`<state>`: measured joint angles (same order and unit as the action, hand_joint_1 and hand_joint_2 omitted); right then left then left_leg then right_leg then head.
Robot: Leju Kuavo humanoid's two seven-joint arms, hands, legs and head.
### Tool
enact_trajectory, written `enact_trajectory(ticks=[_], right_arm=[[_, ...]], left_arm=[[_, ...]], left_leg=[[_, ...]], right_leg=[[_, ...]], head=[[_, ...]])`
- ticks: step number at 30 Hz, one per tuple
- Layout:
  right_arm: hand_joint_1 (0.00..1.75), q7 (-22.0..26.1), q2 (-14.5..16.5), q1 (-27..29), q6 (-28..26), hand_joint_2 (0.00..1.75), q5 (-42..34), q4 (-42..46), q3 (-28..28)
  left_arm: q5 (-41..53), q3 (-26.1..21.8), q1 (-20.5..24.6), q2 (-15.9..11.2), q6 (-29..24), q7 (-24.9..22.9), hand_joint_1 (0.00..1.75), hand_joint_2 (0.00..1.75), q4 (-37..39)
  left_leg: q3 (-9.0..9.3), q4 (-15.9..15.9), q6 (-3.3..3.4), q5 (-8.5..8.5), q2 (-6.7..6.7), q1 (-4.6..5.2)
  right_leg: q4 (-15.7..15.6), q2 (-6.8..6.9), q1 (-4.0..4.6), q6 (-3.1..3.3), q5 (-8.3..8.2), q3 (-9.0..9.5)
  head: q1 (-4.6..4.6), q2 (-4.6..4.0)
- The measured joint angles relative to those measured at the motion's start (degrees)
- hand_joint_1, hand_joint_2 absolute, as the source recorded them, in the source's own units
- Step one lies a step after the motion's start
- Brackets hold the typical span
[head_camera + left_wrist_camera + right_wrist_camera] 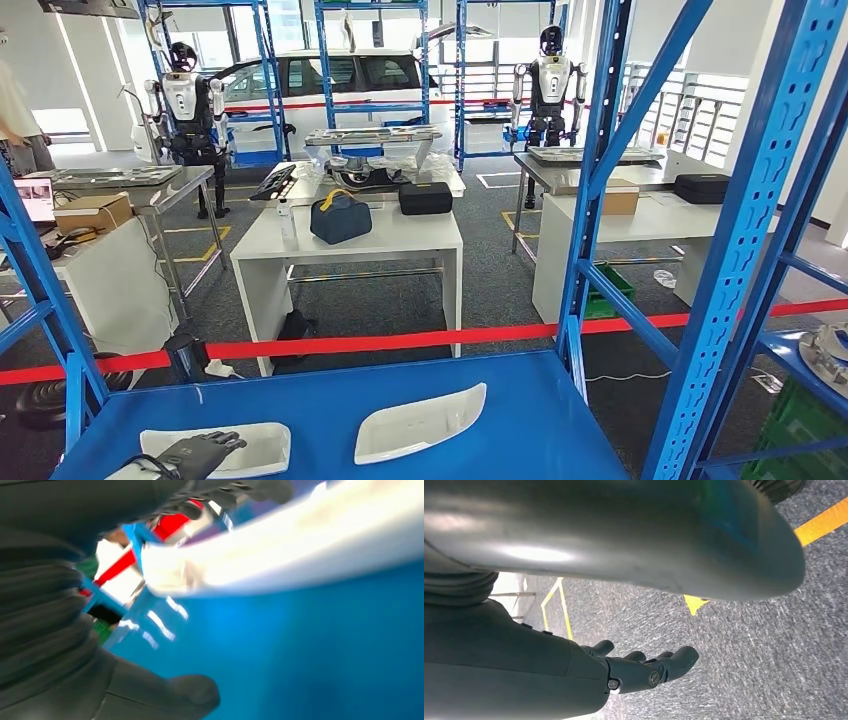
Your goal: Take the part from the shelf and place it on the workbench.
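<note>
1. The step in hand is the pick: the left hand (200, 453) lies with dark fingers over the near white moulded plastic part (230, 447) at seven o'clock on the blue metal shelf (520, 420); whether it grips I cannot tell.
2. A second white moulded part (420, 424) lies at six o'clock.
3. The right hand (644, 670) hangs over grey carpet, fingers loosely spread, holding nothing.
4. Next, probably: close firmly, lift level.
5. No legible writing.
</note>
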<state>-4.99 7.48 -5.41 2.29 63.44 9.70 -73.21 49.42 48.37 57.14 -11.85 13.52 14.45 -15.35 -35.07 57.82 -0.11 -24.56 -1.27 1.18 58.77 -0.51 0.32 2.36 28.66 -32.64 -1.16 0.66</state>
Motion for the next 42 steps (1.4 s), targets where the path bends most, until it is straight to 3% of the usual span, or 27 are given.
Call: enact_trajectory(ticks=[1, 2, 4, 17, 27, 28, 29, 32, 33, 42], right_arm=[[0.00, -0.1, 0.0, 0.0, 0.0, 0.00, 0.1, 0.0, 0.0], [0.00, -0.1, 0.1, 0.0, 0.0, 0.00, 0.2, 0.0, 0.0], [0.00, -0.2, 0.2, 0.0, 0.0, 0.00, 0.4, 0.0, 0.1], [0.00, -1.0, 0.9, -0.3, -0.4, 0.00, 1.3, 0.0, 0.3], [0.00, -0.6, 1.1, -0.5, -0.3, 0.00, 1.3, 0.0, 0.3], [0.00, -0.5, 1.1, -0.5, -0.2, 0.00, 1.3, 0.0, 0.3], [0.00, -0.4, 1.1, -0.5, -0.2, 0.00, 1.3, 0.0, 0.3], [0.00, -0.2, 1.1, -0.5, 0.0, 0.00, 1.3, 0.0, 0.3], [0.00, -0.1, 1.1, -0.5, 0.0, 0.00, 1.3, 0.0, 0.3], [0.00, 0.2, 1.1, -0.5, -0.3, 0.00, 1.0, 0.0, 0.3]], left_arm=[[0.3, 0.0, -0.5, -0.3, 0.1, -0.5, 1.45, 1.75, 0.2], [0.6, 0.1, -1.0, -0.5, 0.1, -0.9, 1.68, 1.75, 0.4], [1.2, 0.4, -1.9, -0.9, 0.1, -1.3, 1.75, 1.75, 0.7], [2.1, 0.9, -3.5, -2.1, -0.2, -1.7, 1.64, 1.75, 1.3], [1.8, 0.9, -4.4, -2.4, -3.3, -0.9, 1.41, 1.75, 1.3], [1.8, 0.9, -4.5, -2.4, -3.5, -0.9, 1.36, 1.75, 1.3], [1.8, 0.9, -4.5, -2.4, -3.7, -0.9, 1.17, 1.75, 1.3], [1.8, 0.9, -4.6, -2.5, -3.9, -0.9, 0.16, 1.75, 1.3], [1.8, 0.9, -4.7, -2.5, -4.1, -0.8, 0.00, 1.75, 1.3], [-3.1, -1.6, -5.9, -2.1, -13.8, -2.1, 0.00, 1.75, 1.0]], left_leg=[[0.00, 0.0, 0.00, 0.00, 0.00, 0.00], [0.00, 0.0, 0.00, 0.00, -0.01, 0.00], [-0.01, 0.0, 0.00, 0.00, -0.02, 0.00], [0.08, 0.0, 0.05, -0.04, -0.01, 0.02], [0.10, 0.0, 0.05, -0.04, -0.01, 0.02], [0.10, 0.0, 0.05, -0.04, -0.01, 0.02], [0.10, 0.0, 0.05, -0.04, -0.01, 0.02], [0.10, 0.0, 0.05, -0.04, -0.01, 0.02], [0.11, 0.0, 0.05, -0.04, 0.00, 0.02], [0.12, 0.0, 0.05, -0.04, 0.01, 0.02]], right_leg=[[0.0, 0.00, 0.00, 0.00, 0.00, 0.00], [0.0, 0.01, 0.00, 0.00, 0.01, 0.00], [0.0, 0.01, 0.00, 0.01, 0.01, 0.00], [0.0, 0.04, -0.01, 0.00, 0.02, 0.10], [0.0, 0.04, -0.02, 0.00, 0.02, 0.13], [0.0, 0.04, -0.02, 0.00, 0.02, 0.13], [0.0, 0.04, -0.02, 0.00, 0.02, 0.13], [0.0, 0.04, -0.02, 0.00, 0.02, 0.13], [0.0, 0.04, -0.02, 0.00, 0.02, 0.13], [0.0, 0.02, -0.02, 0.00, 0.02, 0.11]], head=[[0.00, 0.00], [0.00, 0.00], [0.00, 0.00], [0.00, 0.00], [0.00, 0.00], [0.00, 0.00], [0.00, 0.00], [0.00, 0.00], [0.00, 0.00], [0.00, 0.00]])
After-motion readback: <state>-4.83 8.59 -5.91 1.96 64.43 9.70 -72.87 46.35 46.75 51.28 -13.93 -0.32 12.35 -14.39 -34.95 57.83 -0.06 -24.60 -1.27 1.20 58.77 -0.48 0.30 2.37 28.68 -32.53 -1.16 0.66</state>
